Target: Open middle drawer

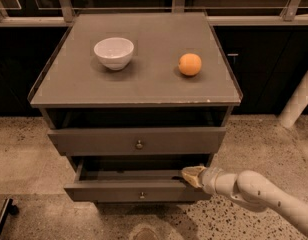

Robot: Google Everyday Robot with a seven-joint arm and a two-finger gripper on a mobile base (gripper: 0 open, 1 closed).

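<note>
While it sits at the right end of the middle drawer's (104, 191) top edge, the gripper (193, 175) hides its grip: cannot tell. That drawer stands pulled out. Above it come the upper drawer (94, 141), then a white bowl (114, 52) and an orange (190, 64).

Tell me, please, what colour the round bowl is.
White bowl, camera view; cream gripper at rim of pulled-out drawer.
</note>
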